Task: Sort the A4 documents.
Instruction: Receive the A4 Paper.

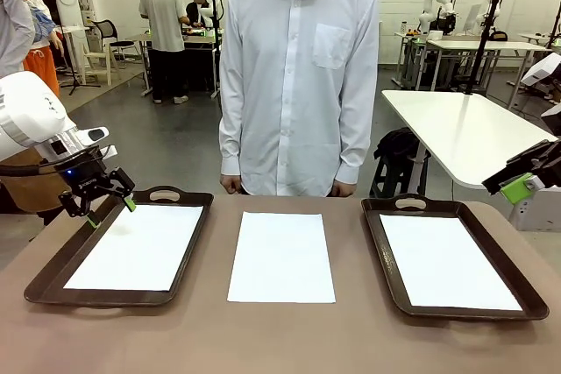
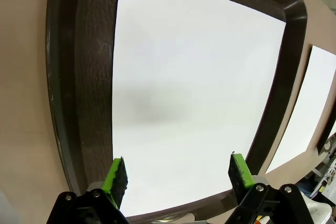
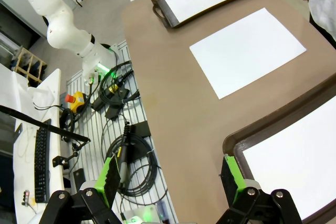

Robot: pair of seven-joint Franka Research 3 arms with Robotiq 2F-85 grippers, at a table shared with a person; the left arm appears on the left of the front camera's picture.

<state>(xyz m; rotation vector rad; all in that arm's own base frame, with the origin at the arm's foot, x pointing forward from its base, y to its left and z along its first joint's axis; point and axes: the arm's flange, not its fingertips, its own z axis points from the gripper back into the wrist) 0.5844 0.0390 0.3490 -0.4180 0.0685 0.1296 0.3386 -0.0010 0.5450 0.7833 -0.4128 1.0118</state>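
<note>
A4 documents lie flat: middle sheet (image 1: 281, 257) bare on the table (image 1: 280, 335), left sheet (image 1: 136, 247) in left tray (image 1: 53, 282), right sheet (image 1: 447, 260) in right tray (image 1: 383, 256). Thin, floppy, light, so I'd pinch a near corner. Left gripper (image 1: 111, 211) hovers wide over the left tray's far corner. Right gripper (image 3: 170, 177) hangs wide, off right.

The glossy white, rounded left arm (image 1: 24, 116) ends in the black left gripper (image 1: 111, 213), with bright green pads (image 2: 116, 178) and silver screws (image 2: 255, 188) at its finger joints.
</note>
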